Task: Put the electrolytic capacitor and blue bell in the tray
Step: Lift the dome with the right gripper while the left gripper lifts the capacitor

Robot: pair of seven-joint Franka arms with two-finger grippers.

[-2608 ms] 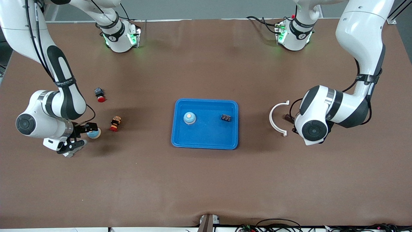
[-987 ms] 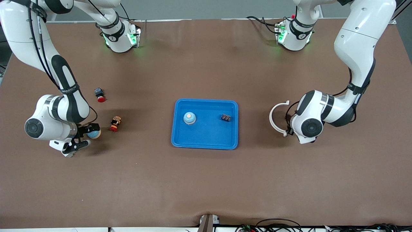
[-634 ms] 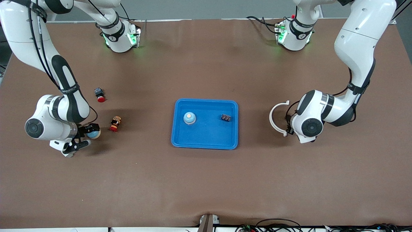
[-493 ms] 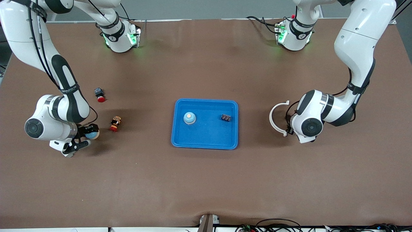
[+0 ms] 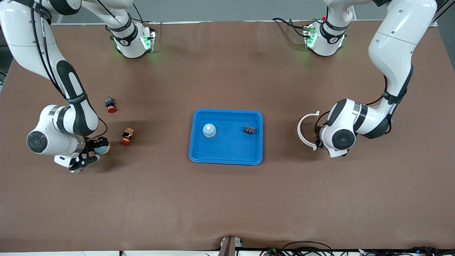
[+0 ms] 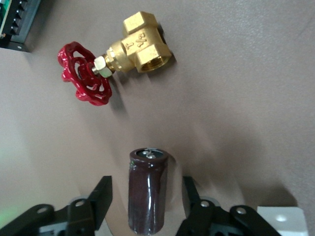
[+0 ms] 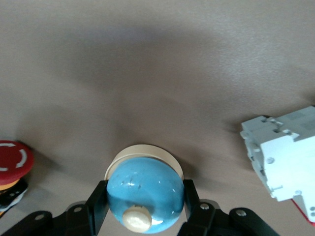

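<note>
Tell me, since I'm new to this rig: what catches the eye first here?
The bright-blue tray mid-table, already holding a blue bell and a small black part. Toward the right arm's end, the right tool is clamped on another blue bell; the left tool straddles a dark capacitor.

R end effector [image 7: 141, 202] clamped on blue bell [image 7: 143, 193]; red button [image 7: 13, 162] & white breaker [image 7: 285, 157] nearby.

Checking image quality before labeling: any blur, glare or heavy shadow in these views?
Front view: evenly lit and sharp; soft shadows beside the tray and both arms. Left wrist view: capacitor and brass valve are reasonably sharp, no ghost edges; the capacitor has a faint sheen. Right wrist view: a broad dark shadow lies across the mat; the blue bell carries a soft highlight, no blown glare.
</note>
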